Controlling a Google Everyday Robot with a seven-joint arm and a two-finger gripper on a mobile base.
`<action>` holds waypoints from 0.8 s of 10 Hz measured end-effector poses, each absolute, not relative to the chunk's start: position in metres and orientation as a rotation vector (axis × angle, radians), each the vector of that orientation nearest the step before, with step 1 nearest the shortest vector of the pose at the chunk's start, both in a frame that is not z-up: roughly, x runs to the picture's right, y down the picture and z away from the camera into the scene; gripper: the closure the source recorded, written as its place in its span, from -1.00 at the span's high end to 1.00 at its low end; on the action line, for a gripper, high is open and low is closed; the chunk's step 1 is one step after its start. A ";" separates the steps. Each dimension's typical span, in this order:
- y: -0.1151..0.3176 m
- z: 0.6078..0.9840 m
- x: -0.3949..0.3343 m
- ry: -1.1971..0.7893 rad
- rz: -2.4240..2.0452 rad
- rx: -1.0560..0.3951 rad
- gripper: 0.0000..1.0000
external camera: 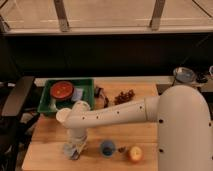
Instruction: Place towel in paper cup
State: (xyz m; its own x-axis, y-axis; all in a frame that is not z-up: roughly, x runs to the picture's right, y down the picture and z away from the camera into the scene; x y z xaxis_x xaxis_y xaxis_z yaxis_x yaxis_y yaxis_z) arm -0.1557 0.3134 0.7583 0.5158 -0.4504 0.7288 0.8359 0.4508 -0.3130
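Things lie spread on a wooden table (50,135), and we see 1 big white robot arm (120,114) reach across it from the right side. The arm bends at its left end and points straight down. At the bottom is the gripper (76,143), right on top of the towel (69,150). The towel is a small grey-blue cloth, and it sits near the front left corner of the table. It looks a bit rumpled under the gripper. We can't make out if the gripper is squeezing the towel or just touching it, because the wrist is in the way. Just to the right of the towel stands 1 small blue cup (107,147). Further right, near the front edge, is 1 apple (134,154), and a tiny dark thing (121,149) lies between the cup and the apple. Behind the arm we see a green bin (50,100) with a red bowl (62,90) inside it. To the right of the bin is a pile of little red-brown bits (125,96). A black chair (17,97) stands left of the table.
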 end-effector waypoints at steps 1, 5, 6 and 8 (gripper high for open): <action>0.314 0.758 -0.156 -0.611 -0.859 -0.724 -0.75; 0.282 0.738 -0.148 -0.567 -0.854 -0.666 -1.00; 0.259 0.722 -0.142 -0.546 -0.848 -0.642 -1.00; 0.211 0.700 -0.132 -0.517 -0.837 -0.598 -1.00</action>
